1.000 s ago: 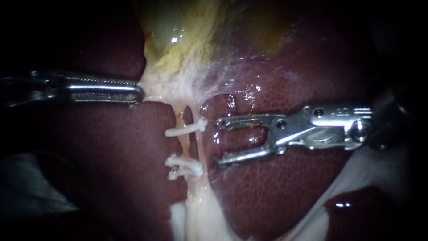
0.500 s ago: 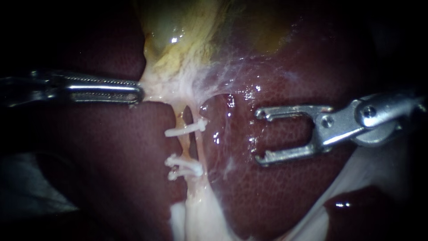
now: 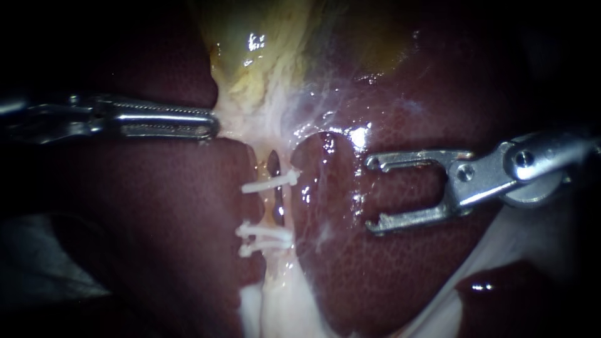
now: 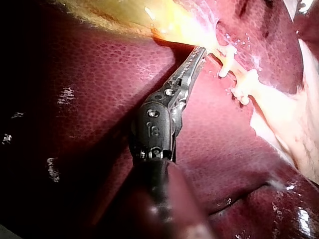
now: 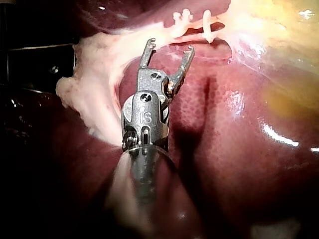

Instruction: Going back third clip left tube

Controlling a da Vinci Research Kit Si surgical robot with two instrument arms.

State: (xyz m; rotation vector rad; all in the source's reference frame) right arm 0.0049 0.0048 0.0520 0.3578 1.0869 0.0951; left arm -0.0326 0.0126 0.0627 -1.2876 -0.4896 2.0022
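A pale tube (image 3: 280, 209) runs down from the yellowish gallbladder (image 3: 263, 56) between lobes of dark red liver (image 3: 400, 281). Three white clips cross it: one clip (image 3: 270, 183) higher up and a pair of clips (image 3: 263, 238) just below. My left instrument (image 3: 210, 124) lies level, jaws shut on pale tissue at the gallbladder's lower end; the left wrist view shows this left instrument (image 4: 198, 54) with the clips (image 4: 234, 74) beside its tip. My right instrument (image 3: 370, 195) hovers over the liver to the right of the tube, jaws open and empty. In the right wrist view the clips (image 5: 195, 21) lie ahead of the right instrument (image 5: 169, 48).
Pale fatty tissue (image 3: 282, 307) spreads below the clips and a white band (image 3: 501, 250) lies under the right instrument's shaft. A shiny wet patch of liver (image 3: 357, 134) sits above the open jaws. The edges of the endoscope view are dark.
My right instrument has drawn back to the right, away from the tube, with its jaws still open. The left instrument and the tissue it holds have shifted slightly right.
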